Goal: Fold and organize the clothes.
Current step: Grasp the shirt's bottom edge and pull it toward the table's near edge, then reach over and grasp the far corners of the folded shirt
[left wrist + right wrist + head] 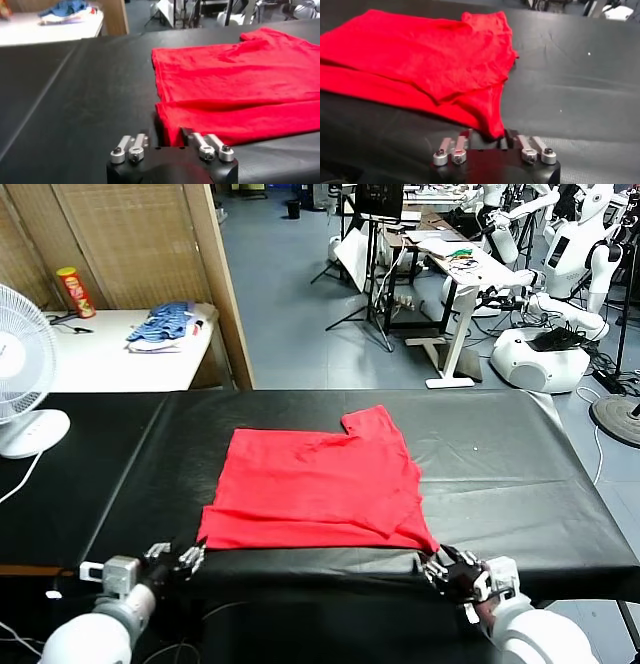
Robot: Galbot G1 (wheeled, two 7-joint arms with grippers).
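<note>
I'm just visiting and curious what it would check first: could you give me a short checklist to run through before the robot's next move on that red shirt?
1. Left gripper open: ok, its jaws stand apart at the shirt's near left corner.
2. Right gripper open: ok, jaws apart at the near right corner.
3. Red shirt fully on the black table: ok, though its near edge lies close to the table's front edge.
4. Shirt lying flat: not ok, the near edge is doubled over and one sleeve sticks out at the far side.
5. Fan clear of the shirt: ok, it stands far to the left.
6. Shirt free of both grippers: ok, the open jaws have let go of the corners.
</note>
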